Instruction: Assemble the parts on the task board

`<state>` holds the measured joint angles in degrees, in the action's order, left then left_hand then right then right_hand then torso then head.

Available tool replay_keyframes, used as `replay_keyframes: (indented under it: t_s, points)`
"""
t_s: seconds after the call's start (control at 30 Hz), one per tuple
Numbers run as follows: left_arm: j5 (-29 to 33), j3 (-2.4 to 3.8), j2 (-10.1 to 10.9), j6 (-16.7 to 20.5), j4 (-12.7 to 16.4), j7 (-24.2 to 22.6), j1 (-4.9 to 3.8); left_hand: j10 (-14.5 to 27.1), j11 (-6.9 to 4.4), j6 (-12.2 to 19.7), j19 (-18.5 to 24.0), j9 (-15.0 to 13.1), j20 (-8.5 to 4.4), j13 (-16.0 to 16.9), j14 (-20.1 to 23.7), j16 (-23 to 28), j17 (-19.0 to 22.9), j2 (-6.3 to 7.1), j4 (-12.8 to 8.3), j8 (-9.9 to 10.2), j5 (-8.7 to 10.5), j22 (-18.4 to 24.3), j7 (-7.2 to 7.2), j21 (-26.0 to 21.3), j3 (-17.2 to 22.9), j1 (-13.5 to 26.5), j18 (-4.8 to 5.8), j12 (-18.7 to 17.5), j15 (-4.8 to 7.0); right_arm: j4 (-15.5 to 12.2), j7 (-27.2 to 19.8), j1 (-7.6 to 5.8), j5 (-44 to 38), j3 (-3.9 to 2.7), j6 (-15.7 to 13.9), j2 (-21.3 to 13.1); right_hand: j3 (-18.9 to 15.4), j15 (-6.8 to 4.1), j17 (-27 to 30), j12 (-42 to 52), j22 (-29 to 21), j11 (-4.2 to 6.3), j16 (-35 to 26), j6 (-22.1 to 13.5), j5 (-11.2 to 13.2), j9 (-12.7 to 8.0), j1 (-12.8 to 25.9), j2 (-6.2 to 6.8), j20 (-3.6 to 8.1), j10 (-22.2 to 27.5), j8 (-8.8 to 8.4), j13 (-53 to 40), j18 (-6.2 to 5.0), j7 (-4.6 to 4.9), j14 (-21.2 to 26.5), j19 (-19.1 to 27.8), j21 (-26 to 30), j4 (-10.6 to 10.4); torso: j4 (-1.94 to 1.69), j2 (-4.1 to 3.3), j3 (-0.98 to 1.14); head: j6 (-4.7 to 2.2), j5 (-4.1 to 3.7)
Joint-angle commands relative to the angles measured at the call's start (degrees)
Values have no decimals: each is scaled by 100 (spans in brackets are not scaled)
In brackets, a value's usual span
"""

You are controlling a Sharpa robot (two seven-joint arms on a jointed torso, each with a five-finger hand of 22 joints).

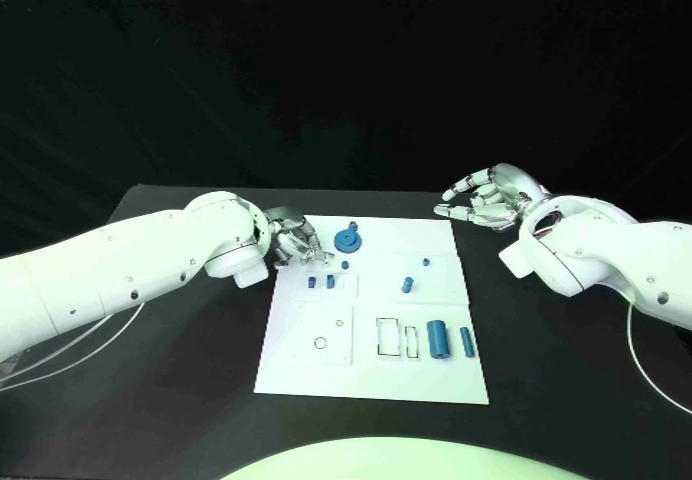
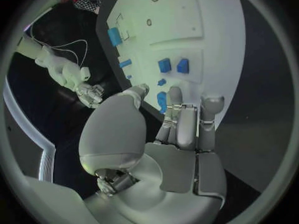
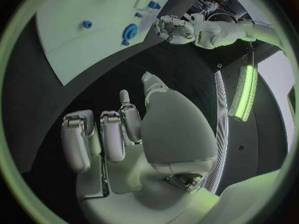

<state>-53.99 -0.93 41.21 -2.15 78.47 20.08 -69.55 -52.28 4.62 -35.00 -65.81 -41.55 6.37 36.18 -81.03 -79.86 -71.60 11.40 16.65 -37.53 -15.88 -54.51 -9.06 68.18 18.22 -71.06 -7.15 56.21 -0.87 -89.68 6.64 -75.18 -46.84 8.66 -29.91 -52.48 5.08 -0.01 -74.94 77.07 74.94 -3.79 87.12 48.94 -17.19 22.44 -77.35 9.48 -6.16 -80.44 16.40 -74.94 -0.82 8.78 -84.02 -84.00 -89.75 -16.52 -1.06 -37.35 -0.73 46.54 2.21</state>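
Observation:
The white task board [image 1: 375, 345] lies mid-table. My left hand [image 1: 296, 242] hovers at its far left corner, fingers loosely bent and holding nothing. Just past its fingertips [image 2: 176, 95] sits a round blue part [image 1: 349, 240], partly hidden behind a finger in the left wrist view. Two small blue blocks [image 1: 323, 282] stand near the left edge, and small blue pegs [image 1: 408, 283] in the middle. A blue cylinder [image 1: 437, 340] and a slimmer one [image 1: 466, 340] lie at the near right. My right hand [image 1: 485, 200] hangs over the black table beyond the far right corner, half curled, empty.
The board [image 2: 187, 15] shows outlined slots and a small ring mark [image 1: 317, 343] near its front left. Bare black table [image 1: 173, 400] surrounds the board. Thin white cables trail off both arms near the table's side edges.

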Motion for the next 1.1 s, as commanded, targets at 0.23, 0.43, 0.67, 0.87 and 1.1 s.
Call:
replay_keyframes:
  t_s: [0.23, 0.43, 0.67, 0.87, 1.1]
  points:
    - [-289, -30, -172, 1361, -25, -2115, -9, 900, 162, 394, 997, 613, 130, -916, 991, 822, 1426, 237, -253, 89, 10, 1397, -140, -1162, 822, -1308, -338, -899, -133, 28, -215, 3, -30, 0, -41, -13, 20, -32, -509, -551, 1345, -8, -128, -70, -49, -14, -38, -22, 42, 422, 45, 56, 3, -8, -363, -440, 274, 1, -8, 5, -1, -17, -23]
    - [-1235, -142, -372, 1401, -180, -2400, 7, 885, 183, 49, 1022, 1197, 150, -1485, 1144, 898, 1766, 411, -410, 299, 48, 1395, -136, -1187, 1078, -1409, -342, -1374, -156, 36, -296, 3, -28, 0, -64, -10, 66, -46, -314, -1151, 1223, 4, -242, -105, -55, -23, -92, -18, 55, 790, 96, 582, -54, -16, -309, -322, 506, -1, 0, -3, -9, -23, -30]
    - [-2115, -225, -572, 1089, -368, -2307, 19, 895, 213, -236, 978, 1523, 171, -1771, 1083, 784, 1774, 487, -437, 425, 87, 1347, -112, -1158, 1019, -1291, -332, -1600, -177, 39, -325, 3, -37, 1, -80, -2, 85, -51, -245, -1317, 1181, 9, -282, -115, -60, -26, -102, -18, 61, 875, 114, 735, -74, -20, -292, -283, 588, -2, 1, 0, -4, -51, -24]
    - [-2654, -263, -714, 576, -537, -2032, 22, 849, 204, -379, 712, 1695, 179, -1882, 915, 585, 1599, 508, -428, 502, 102, 1017, -86, -917, 827, -1184, -267, -1631, -175, 41, -353, 3, -44, 2, -115, 9, 131, -69, 30, -2156, 1004, 22, -465, -159, -64, -40, -94, 10, 79, 1319, 177, 1520, -150, -30, -222, -131, 930, -6, 1, -5, -1, -33, -17]
    - [-2850, -299, -804, 266, -630, -1888, 31, 771, 190, -520, 555, 1774, 169, -1938, 810, 465, 1494, 487, -420, 516, 92, 823, -74, -764, 765, -1176, -230, -1624, -164, 45, -435, 3, -39, 2, -208, 17, 208, -67, 740, -3363, 590, 17, -972, -227, -72, -59, -83, 47, 85, 1903, 260, 2716, -314, -24, -7, 211, 1733, -7, -4, -6, -3, -39, -36]
